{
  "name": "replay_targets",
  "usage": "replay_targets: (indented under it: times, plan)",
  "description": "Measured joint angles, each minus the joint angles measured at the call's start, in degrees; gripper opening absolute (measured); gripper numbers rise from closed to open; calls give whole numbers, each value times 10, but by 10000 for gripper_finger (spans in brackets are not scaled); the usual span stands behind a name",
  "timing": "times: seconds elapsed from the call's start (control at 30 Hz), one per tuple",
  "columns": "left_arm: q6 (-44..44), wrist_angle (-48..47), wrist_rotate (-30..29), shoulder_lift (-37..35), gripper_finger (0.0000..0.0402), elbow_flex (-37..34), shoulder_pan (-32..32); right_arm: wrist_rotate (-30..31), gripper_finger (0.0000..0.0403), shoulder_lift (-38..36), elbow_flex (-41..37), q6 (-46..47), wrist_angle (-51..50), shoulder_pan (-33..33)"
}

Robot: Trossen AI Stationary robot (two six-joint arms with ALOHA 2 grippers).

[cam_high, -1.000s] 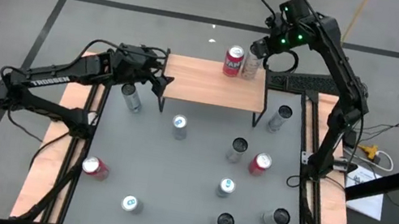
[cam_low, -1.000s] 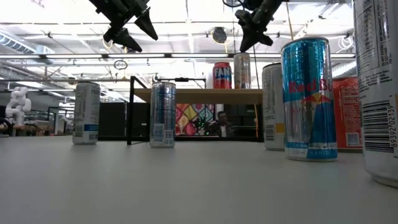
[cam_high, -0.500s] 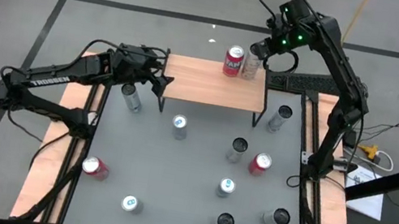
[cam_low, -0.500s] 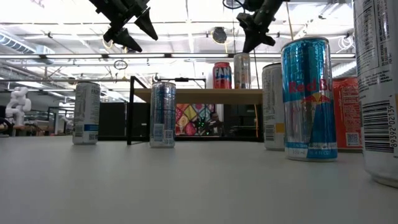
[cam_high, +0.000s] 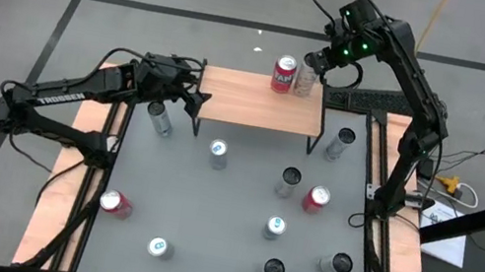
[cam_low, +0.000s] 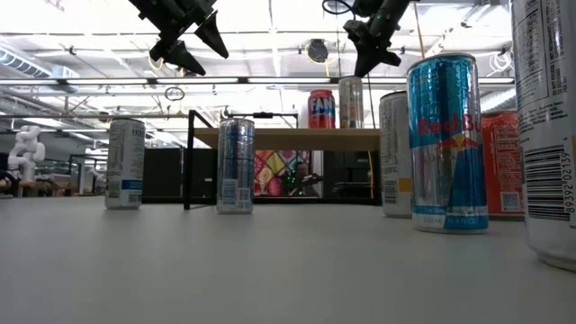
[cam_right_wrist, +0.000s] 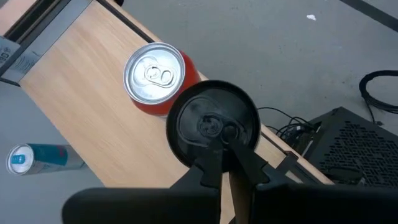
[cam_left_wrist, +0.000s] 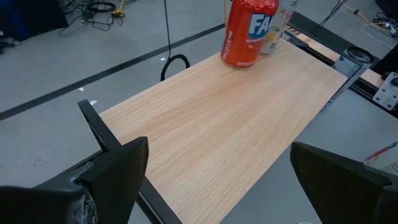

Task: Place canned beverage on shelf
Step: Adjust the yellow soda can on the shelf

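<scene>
The shelf (cam_high: 259, 101) is a low rack with a light wooden top at the table's far edge. On its far right part stand a red can (cam_high: 284, 73) and a pale can with a black top (cam_high: 305, 79), both upright on their bases. My right gripper (cam_right_wrist: 227, 155) hangs shut just above the black-topped can (cam_right_wrist: 211, 124), with no gap seen between them in the low view (cam_low: 363, 61). My left gripper (cam_high: 187, 96) hovers open above the shelf's left end, with only the bare wooden top (cam_left_wrist: 217, 118) between its fingers.
Several cans stand on the grey table in front of the shelf, among them a silver one (cam_high: 160, 120), a blue-topped one (cam_high: 218, 153), a red one (cam_high: 315, 199) and a black-topped one (cam_high: 290, 179). Pale wooden boards with black rails (cam_high: 385, 181) edge both sides.
My right gripper has tipped a little where it hangs above the black-topped can, its fingers staying shut. The cans on the shelf have kept still.
</scene>
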Motion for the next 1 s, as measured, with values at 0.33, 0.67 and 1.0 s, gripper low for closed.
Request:
replay_targets:
  times: [0.33, 0.67, 1.0]
  plan:
    - [0, 0, 0, 0, 392, 0, 0, 2, 0, 0, 0, 2, 0, 0]
    - [0, -2, 0, 0, 392, 0, 0, 4, 0, 0, 0, 6, 0, 0]
    - [4, -4, 0, 0, 392, 0, 0, 17, 0, 0, 0, 17, -3, 0]
